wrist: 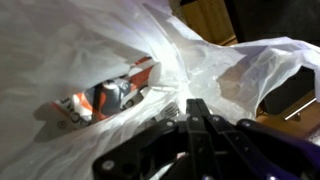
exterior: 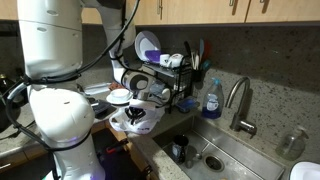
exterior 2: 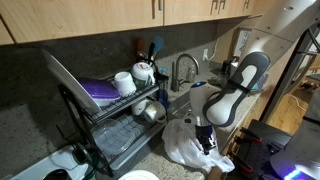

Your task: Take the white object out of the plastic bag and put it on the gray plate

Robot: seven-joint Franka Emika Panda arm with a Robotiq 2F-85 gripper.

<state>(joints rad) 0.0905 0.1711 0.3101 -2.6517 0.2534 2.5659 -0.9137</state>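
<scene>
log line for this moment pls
phase: at bag | gripper: fingers look closed at bag mouth | object: inside bag, not yet out

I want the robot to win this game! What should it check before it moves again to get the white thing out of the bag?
1. Tool at the plastic bag: ok, its tips are against the folds.
2. Tool open enough to grab: no, the tips look close together.
3. Bag mouth open: ok, the wrist view looks inside.
4. White object found: cannot tell; an orange-and-white packet shows inside.
5. Gray plate spotted: cannot tell, no view shows it clearly.
6. Bag out of the sink: ok, it lies beside it, not in it.
</scene>
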